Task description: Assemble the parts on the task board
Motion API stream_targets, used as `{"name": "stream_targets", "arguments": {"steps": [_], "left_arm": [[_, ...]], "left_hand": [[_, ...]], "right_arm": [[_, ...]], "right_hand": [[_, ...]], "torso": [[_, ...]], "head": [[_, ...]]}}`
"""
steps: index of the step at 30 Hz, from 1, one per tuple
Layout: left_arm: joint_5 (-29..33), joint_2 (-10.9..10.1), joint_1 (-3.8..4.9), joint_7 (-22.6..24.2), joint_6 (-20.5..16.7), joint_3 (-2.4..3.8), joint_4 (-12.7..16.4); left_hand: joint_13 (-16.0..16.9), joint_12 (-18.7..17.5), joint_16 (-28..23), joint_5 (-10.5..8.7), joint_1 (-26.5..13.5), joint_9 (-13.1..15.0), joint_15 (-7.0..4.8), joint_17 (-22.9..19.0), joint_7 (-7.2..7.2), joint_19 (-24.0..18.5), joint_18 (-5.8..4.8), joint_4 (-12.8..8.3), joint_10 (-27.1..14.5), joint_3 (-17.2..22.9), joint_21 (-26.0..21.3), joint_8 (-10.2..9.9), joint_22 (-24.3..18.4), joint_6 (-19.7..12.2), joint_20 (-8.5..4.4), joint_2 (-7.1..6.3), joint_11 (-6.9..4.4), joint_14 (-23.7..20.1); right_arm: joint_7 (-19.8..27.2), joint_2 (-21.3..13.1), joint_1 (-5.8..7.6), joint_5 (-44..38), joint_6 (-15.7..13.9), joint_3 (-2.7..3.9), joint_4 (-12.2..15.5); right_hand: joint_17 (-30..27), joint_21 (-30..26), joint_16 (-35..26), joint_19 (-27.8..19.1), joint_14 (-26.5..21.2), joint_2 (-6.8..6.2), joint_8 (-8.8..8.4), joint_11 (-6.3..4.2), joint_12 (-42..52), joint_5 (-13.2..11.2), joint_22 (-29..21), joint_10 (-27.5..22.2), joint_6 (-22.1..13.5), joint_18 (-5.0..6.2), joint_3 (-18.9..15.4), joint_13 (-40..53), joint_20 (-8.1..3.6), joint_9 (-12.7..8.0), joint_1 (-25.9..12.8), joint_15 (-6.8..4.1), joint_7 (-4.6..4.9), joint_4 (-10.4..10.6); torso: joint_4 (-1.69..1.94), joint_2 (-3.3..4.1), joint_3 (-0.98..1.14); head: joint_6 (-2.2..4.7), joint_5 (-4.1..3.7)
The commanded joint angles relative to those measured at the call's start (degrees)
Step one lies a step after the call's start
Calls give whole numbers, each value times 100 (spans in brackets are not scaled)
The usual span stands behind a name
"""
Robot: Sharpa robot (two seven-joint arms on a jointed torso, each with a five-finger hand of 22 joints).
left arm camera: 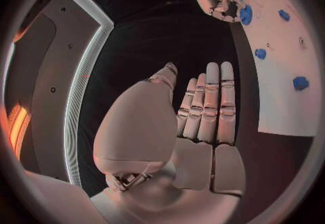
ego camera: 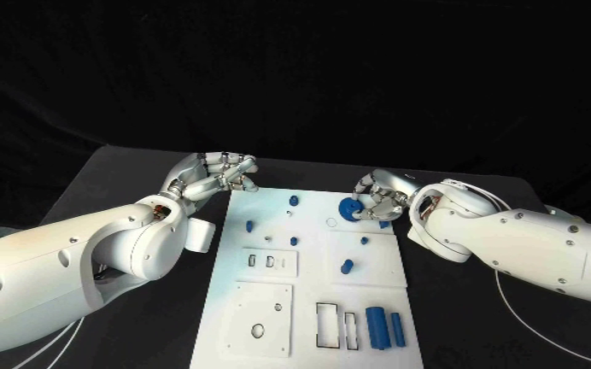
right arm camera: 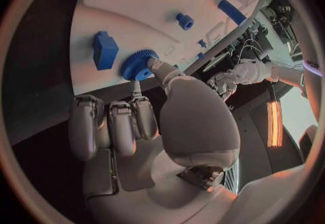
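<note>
The white task board [ego camera: 314,296] lies in the middle of the black table. My right hand [ego camera: 379,196] sits at the board's far right edge and pinches a blue gear [ego camera: 351,207] between thumb and a finger. The right wrist view shows the thumb tip on the gear [right arm camera: 138,64], next to a blue block [right arm camera: 105,49]. My left hand [ego camera: 222,172] hovers off the board's far left corner. Its fingers [left arm camera: 210,105] are partly curled and hold nothing. Small blue parts [ego camera: 348,266] stand scattered on the board.
A blue cylinder [ego camera: 387,328] and a thin blue bar [ego camera: 351,330] lie near the board's front right, beside rectangular slots [ego camera: 326,326]. Two square inset plates [ego camera: 269,262] take up the board's left side. Black table [ego camera: 136,172] runs on both sides.
</note>
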Motion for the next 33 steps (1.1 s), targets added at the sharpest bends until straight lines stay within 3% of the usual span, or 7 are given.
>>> {"name": "stream_targets", "arguments": {"steps": [1,13,22,27,33], "left_arm": [[18,6,6,20,112,5,6],[18,1,6,4,111,5,-16],[18,4,6,-5,117,5,-48],[18,14,6,-5,120,5,-67],[18,42,6,-5,128,5,-84]], "left_hand": [[6,-13,33,-28,-62,-6,4,6,21,-26,14,8,-37,-25,23,-23,8,-44,6,-6,-7,-41],[6,-13,33,-28,-62,-6,4,6,21,-26,14,8,-37,-25,23,-23,8,-44,6,-6,-7,-41],[6,-13,33,-28,-62,-6,4,6,21,-26,14,8,-37,-25,23,-23,8,-44,6,-6,-7,-41],[9,-15,42,-28,-58,-6,4,20,21,-34,15,6,-42,-29,29,-24,9,-49,9,-2,-6,-54],[9,-15,42,-28,-58,-6,4,20,21,-34,15,6,-42,-29,29,-24,9,-49,9,-2,-6,-54]], "right_arm": [[-7,-5,-27,-411,-299,-11,71],[-148,-32,-50,-817,-702,-11,265],[-331,-105,1,-1134,-999,-5,774],[-420,63,40,-1331,-1041,-4,954],[-489,446,48,-1502,-1049,-16,886]], "right_hand": [[859,41,31,60,471,86,52,-18,71,-19,466,71,126,-85,105,619,-13,25,5,-62,-51,3],[894,71,40,91,479,105,18,-66,140,-33,521,129,272,-97,371,690,-65,11,-37,-111,-99,24],[914,104,45,125,483,72,-4,-69,164,7,575,149,300,-110,424,716,-70,6,-92,-113,-103,47],[920,112,47,132,484,70,-5,-70,169,9,586,153,307,-113,432,721,-71,6,-98,-113,-105,50],[928,116,49,136,485,72,-9,-72,174,11,593,158,315,-114,447,726,-72,6,-106,-115,-107,56]], "torso": [[1,-2,0],[-1,0,-1],[2,-6,1],[-5,-10,1],[24,-1,-7]], "head": [[-3,0],[-13,8],[-2,29],[3,48],[11,67]]}}
